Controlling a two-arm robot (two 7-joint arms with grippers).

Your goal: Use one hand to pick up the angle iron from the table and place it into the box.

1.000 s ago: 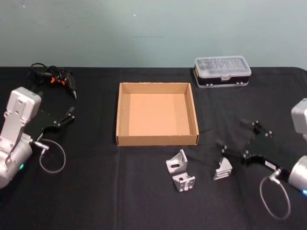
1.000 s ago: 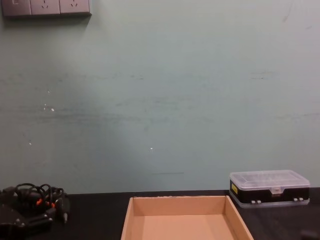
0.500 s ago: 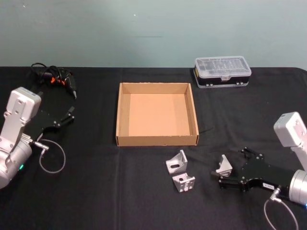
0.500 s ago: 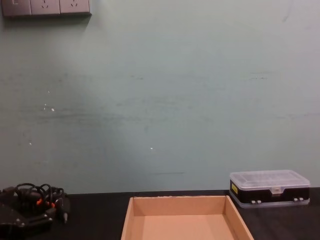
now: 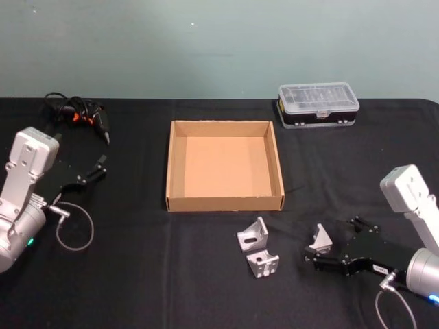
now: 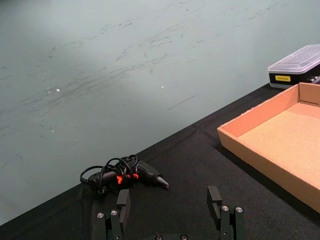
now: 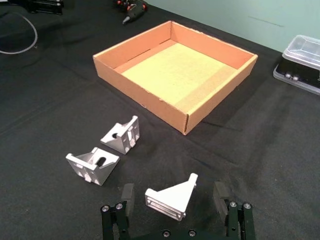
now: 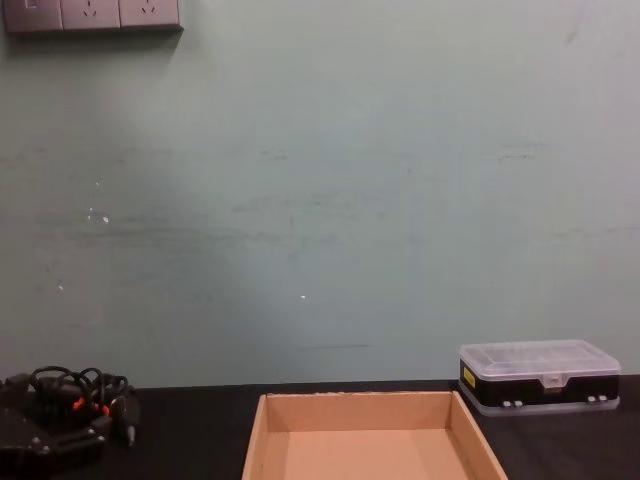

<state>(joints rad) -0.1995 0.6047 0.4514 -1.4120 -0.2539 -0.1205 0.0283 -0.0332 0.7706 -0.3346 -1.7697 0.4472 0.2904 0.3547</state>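
Three silver angle irons lie on the black table (image 5: 137,274) in front of the tan cardboard box (image 5: 225,201). Two sit together (image 5: 254,234) (image 5: 263,262); the third angle iron (image 5: 320,238) lies apart to the right. My right gripper (image 5: 332,240) is low over the table, open, with that third piece between its fingers. In the right wrist view the piece (image 7: 172,199) lies on its side between the black fingers (image 7: 127,197), with a gap on each side. My left gripper (image 5: 99,168) rests open at the table's left, holding nothing.
A black case with a clear lid (image 5: 317,103) stands behind the box on the right. A black tool with tangled cables (image 5: 79,113) lies at the back left. A grey cable loop (image 5: 74,229) hangs from the left arm. The box (image 7: 145,87) holds nothing.
My right gripper dropped toward the table and slid left, so its fingers now straddle the right-hand angle iron. That piece shifted slightly. The left arm barely moved.
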